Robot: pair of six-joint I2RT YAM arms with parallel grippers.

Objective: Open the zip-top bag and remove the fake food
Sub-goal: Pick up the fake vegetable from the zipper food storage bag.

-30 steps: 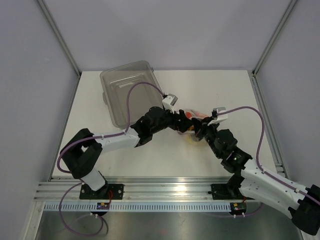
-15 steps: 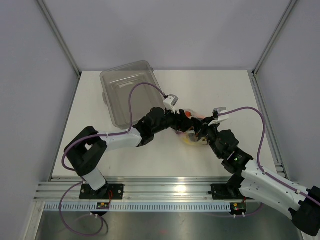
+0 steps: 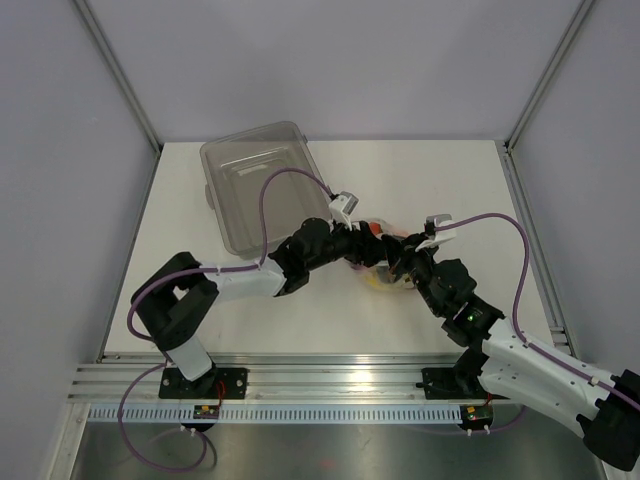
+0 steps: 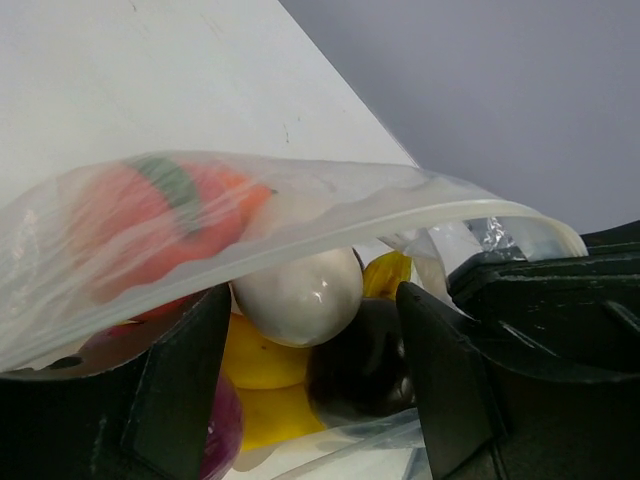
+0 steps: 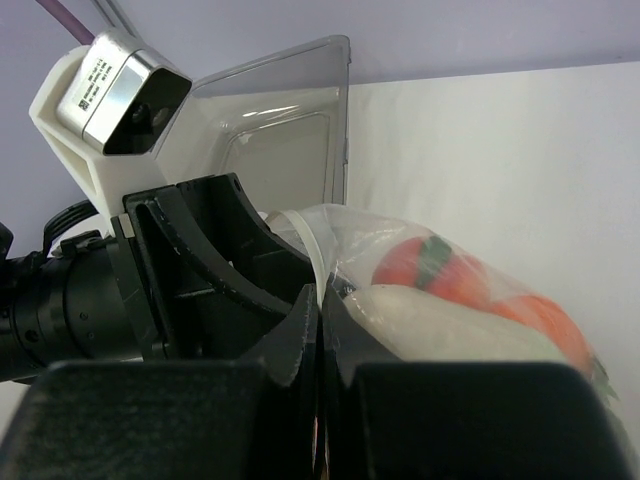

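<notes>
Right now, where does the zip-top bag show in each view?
Top external: the zip-top bag lies mid-table, right of the clear tub.
Left wrist: the bag's film spans the frame's middle.
Right wrist: the bag sits right of centre, lower down.
Shared landmark: the orange piece with a green top, inside the bag.
</notes>
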